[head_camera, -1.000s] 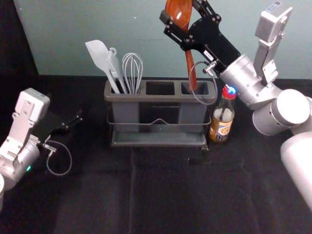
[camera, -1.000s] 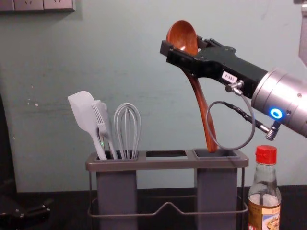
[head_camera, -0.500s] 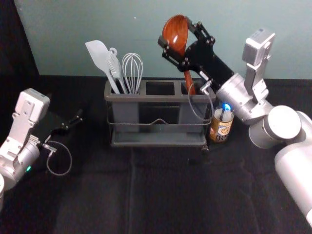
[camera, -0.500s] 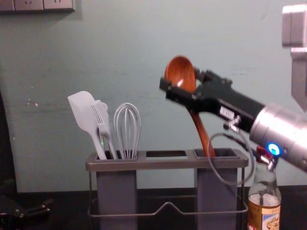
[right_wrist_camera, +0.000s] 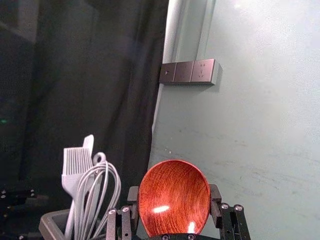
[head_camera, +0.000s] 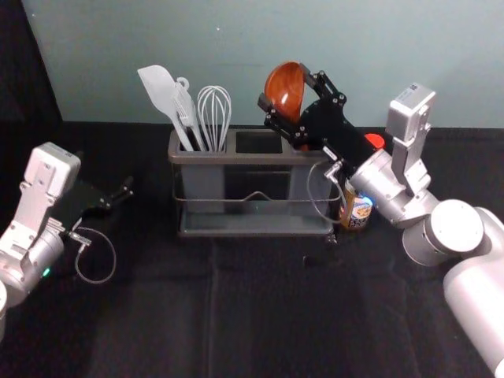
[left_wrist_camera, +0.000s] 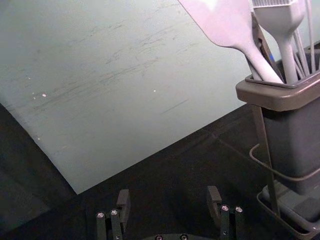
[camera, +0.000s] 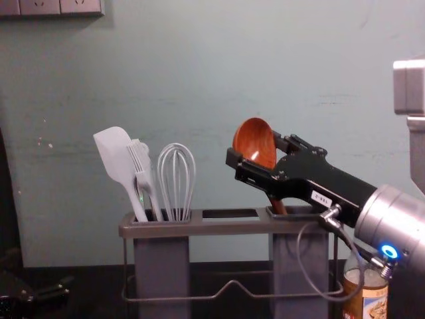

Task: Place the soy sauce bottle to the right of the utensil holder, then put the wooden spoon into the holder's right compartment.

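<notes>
R end effector (head_camera: 284, 85) is above the utensil holder (head_camera: 252, 158), R side, w/ fingers spread approx. the width of the bowl of the wooden spoon (camera: 254, 143), gripping it btwn them. Spoon's bowl-up, slightly tilted, handle down into holder's R comp. Soy sauce bottle (head_camera: 358, 213) stands on the counter (head_camera: 260, 315) just beside holder, R side, partly hidden behind R arm; red cap (head_camera: 375, 141) visible in head view. L comp. has spatula (head_camera: 161, 90), brush (camera: 139, 161) & whisk (head_camera: 214, 110). L end effector (head_camera: 124, 193) is idle over counter, L of holder; L wrist view: fingers wide apart, nothing btwn.
</notes>
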